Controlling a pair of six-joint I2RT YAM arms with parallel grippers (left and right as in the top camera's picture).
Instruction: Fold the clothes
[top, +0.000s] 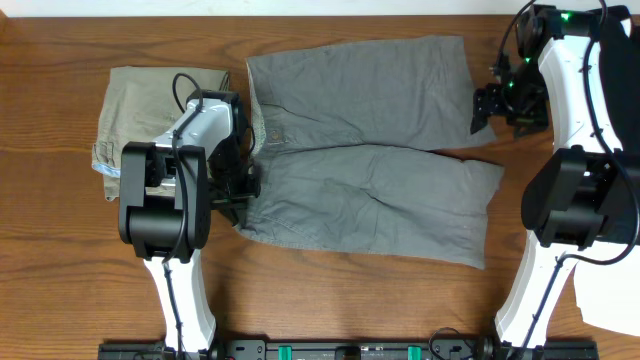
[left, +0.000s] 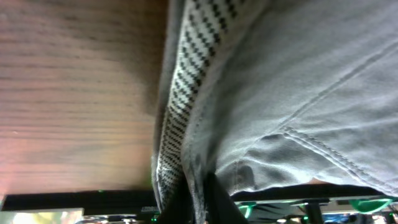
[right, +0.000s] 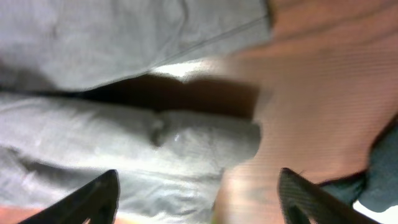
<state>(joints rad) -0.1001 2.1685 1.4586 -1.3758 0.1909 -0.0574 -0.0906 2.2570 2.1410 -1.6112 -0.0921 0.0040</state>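
Grey shorts lie spread flat on the wooden table, waistband at the left, both legs pointing right. My left gripper is shut on the waistband at the shorts' lower left corner; the left wrist view shows the patterned waistband lining pinched between the fingers. My right gripper is open and hovers over the hem of the upper leg at the right. In the right wrist view its fingers straddle the leg hems without touching them.
A folded olive-khaki garment lies at the left of the table beside my left arm. A white sheet shows at the lower right corner. Bare wood lies in front of the shorts.
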